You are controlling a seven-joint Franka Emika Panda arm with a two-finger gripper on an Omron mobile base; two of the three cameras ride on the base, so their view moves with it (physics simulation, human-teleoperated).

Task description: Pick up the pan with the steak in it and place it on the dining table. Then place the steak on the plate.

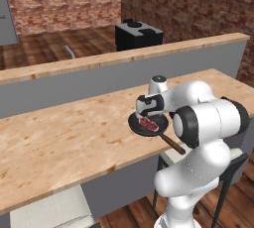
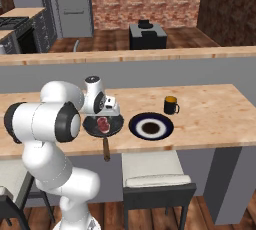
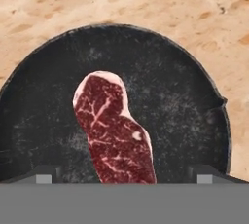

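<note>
The black pan (image 2: 114,126) (image 1: 136,125) (image 3: 185,101) rests on the light wooden dining table (image 2: 215,124) (image 1: 59,142), with its brown handle (image 2: 106,149) (image 1: 173,145) sticking out over the near edge. The red, marbled steak (image 3: 114,130) (image 2: 103,123) (image 1: 148,122) lies flat in the pan. My gripper (image 3: 124,177) (image 2: 106,115) (image 1: 150,114) points straight down just above the pan, open wide, with one fingertip on either side of the steak and nothing gripped. The dark-rimmed plate (image 2: 151,126) with a white band and a dark centre sits right of the pan, close beside it.
A dark mug (image 2: 171,105) stands behind the plate. A higher wooden ledge (image 2: 150,54) (image 1: 124,56) runs behind the table. White-cushioned stools (image 2: 157,174) (image 1: 49,207) stand under the near edge. A black stove (image 2: 146,35) stands far back.
</note>
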